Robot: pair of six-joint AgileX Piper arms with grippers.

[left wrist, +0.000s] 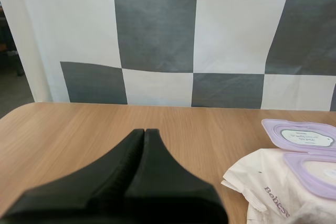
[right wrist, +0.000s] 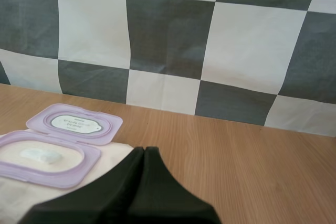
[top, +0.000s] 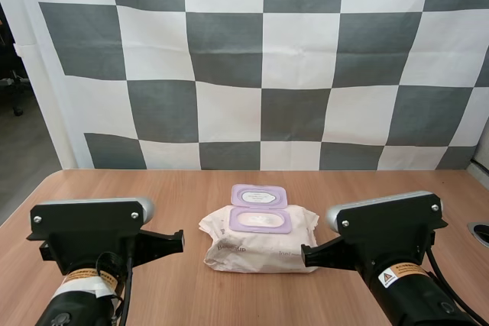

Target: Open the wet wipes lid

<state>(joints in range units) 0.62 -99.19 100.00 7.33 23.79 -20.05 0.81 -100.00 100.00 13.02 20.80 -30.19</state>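
High view: the wet wipes pack point(top: 256, 243) lies flat mid-table point(top: 191, 188). Its lilac lid point(top: 258, 196) is flipped open toward the far edge, and a white wipe shows in the opening. Both arms sit low at the near edge, held level and pointing to the far edge. The left gripper point(top: 174, 239) is near the pack's left side, clear of it. The right gripper point(top: 308, 254) is at the pack's right end; contact cannot be told. Left wrist view: the left gripper's fingers point(left wrist: 131, 166) lie together as one dark wedge, holding nothing, over bare table, with the pack just beside and the lid up. Right wrist view: the right gripper's fingers point(right wrist: 142, 182) are also pressed together, nothing between them. The tip is just beside the open lid frame, above the pack's edge.
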